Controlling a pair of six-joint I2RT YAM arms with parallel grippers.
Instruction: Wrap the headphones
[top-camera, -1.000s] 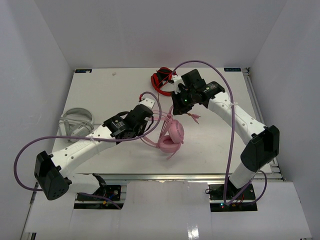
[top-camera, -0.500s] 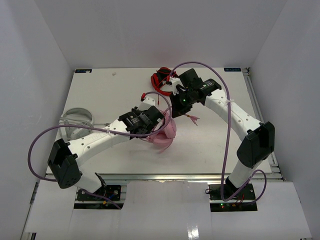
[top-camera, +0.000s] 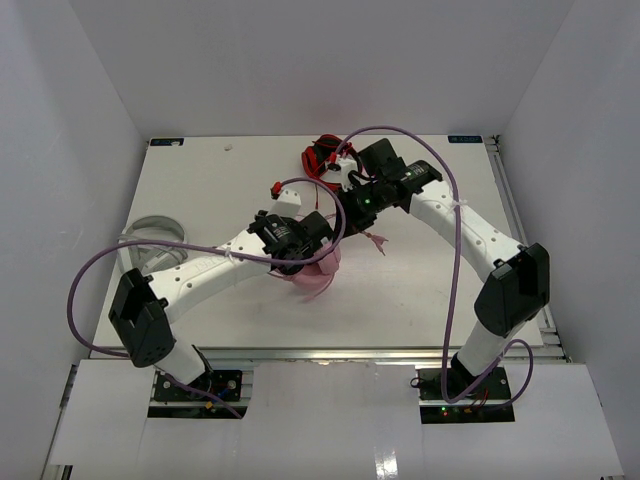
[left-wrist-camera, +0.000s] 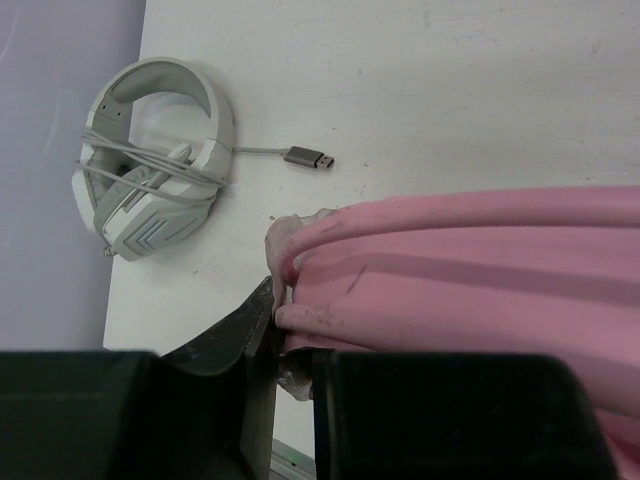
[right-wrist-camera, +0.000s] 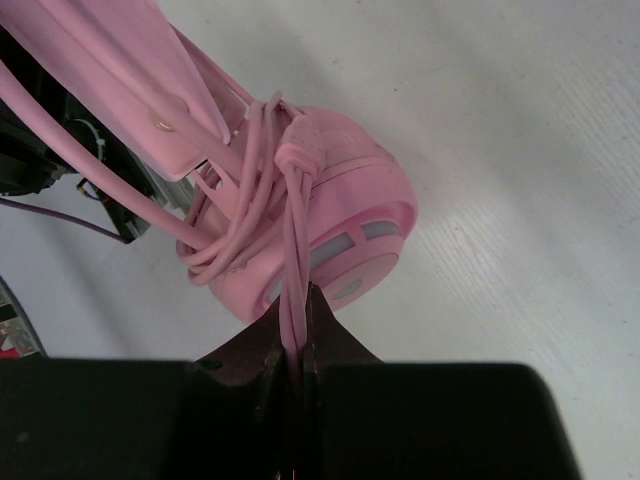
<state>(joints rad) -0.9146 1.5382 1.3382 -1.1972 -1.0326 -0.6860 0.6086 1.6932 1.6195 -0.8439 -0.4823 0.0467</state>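
Pink over-ear headphones (top-camera: 320, 275) with round padded cups hang over the middle of the white worktop (top-camera: 200, 180) between both arms in the top view. From the left wrist, your left gripper (left-wrist-camera: 283, 325) clamps the pink headband (left-wrist-camera: 450, 270); hold it steady. From the right wrist, your right gripper (right-wrist-camera: 300, 335) is pinched tight on the thin pink cable (right-wrist-camera: 293, 250), so pull it taut while leading the next loop round the ear cup (right-wrist-camera: 350, 200).

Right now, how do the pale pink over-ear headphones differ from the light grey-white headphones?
Colour: pale pink over-ear headphones against light grey-white headphones. Handling: the left gripper clamps the pink pair's headband and the right gripper pinches its thin pink cable; the grey pair lies untouched on the table. Cable: the grey pair's is wound around it, plug trailing; the pink pair's is only partly wound. Both are corded over-ear sets.
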